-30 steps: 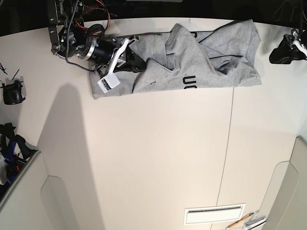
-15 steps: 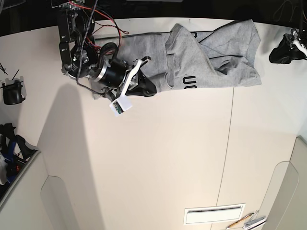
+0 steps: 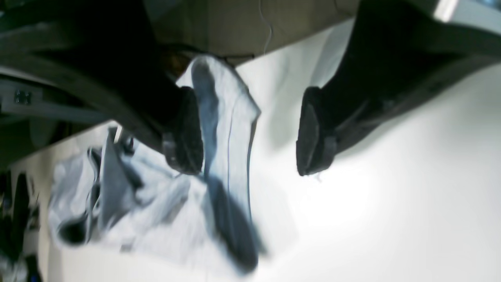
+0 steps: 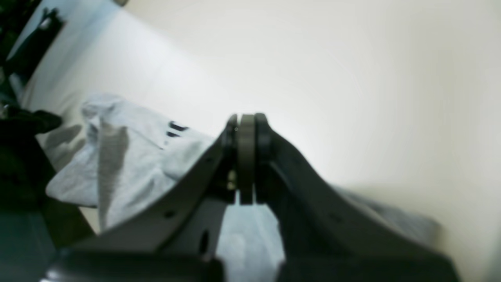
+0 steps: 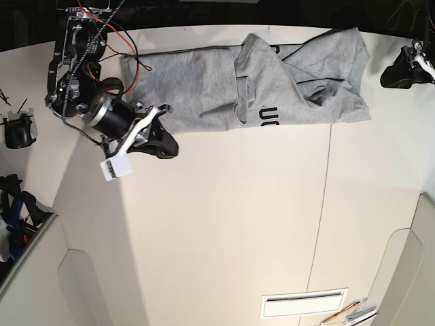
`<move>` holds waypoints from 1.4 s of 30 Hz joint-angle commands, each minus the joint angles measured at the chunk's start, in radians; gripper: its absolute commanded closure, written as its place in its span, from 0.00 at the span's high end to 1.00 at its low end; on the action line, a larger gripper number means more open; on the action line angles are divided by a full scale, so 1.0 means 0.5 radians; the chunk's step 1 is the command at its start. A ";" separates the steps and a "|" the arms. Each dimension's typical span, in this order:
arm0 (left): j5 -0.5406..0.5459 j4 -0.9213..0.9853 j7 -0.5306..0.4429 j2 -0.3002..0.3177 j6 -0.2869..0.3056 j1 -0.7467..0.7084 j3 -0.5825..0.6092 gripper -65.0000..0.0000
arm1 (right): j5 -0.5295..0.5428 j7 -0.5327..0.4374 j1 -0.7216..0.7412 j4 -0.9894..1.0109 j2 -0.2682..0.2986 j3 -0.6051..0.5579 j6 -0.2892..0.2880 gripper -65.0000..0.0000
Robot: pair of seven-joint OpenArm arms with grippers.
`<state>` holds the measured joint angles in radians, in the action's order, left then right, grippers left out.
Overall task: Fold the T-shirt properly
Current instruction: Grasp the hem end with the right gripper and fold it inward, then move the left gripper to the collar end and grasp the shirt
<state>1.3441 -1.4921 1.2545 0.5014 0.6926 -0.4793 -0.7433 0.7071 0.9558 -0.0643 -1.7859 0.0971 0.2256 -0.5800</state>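
Concerning the T-shirt (image 5: 204, 95): sprawls half-spread along the far edge of the table (image 5: 238, 224), lettering partly showing. Soft, light, limp; likely sags and bunches if lifted by one point. Best pinched at hem corners or shoulder seams. Left gripper (image 3: 250, 133): gaping wide, cloth well below the pads. Right gripper (image 4: 245, 156): pressed together by the hem; cloth between, unclear.

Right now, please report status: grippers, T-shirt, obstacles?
Right gripper shut, empty. Left gripper open beside T-shirt edge. T-shirt crumpled, unfolded. No obstacles seen.
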 commanded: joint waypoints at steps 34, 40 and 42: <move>0.200 0.249 0.049 0.022 0.011 0.159 0.301 0.73 | 0.278 0.027 -0.105 -0.036 0.233 0.395 -0.037 0.00; 0.072 0.249 0.000 0.023 0.011 0.160 0.410 0.73 | 0.278 0.027 -0.106 -0.036 0.233 0.395 -0.037 0.00; 0.039 0.249 -0.021 0.022 0.011 0.159 0.491 0.73 | 0.278 0.027 -0.106 -0.036 0.233 0.395 -0.037 0.00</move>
<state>1.3743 -1.3586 1.2327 0.4961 0.6968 -0.3981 -0.4934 0.8234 0.9890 -0.1246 -1.7859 0.2024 0.4202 -0.5880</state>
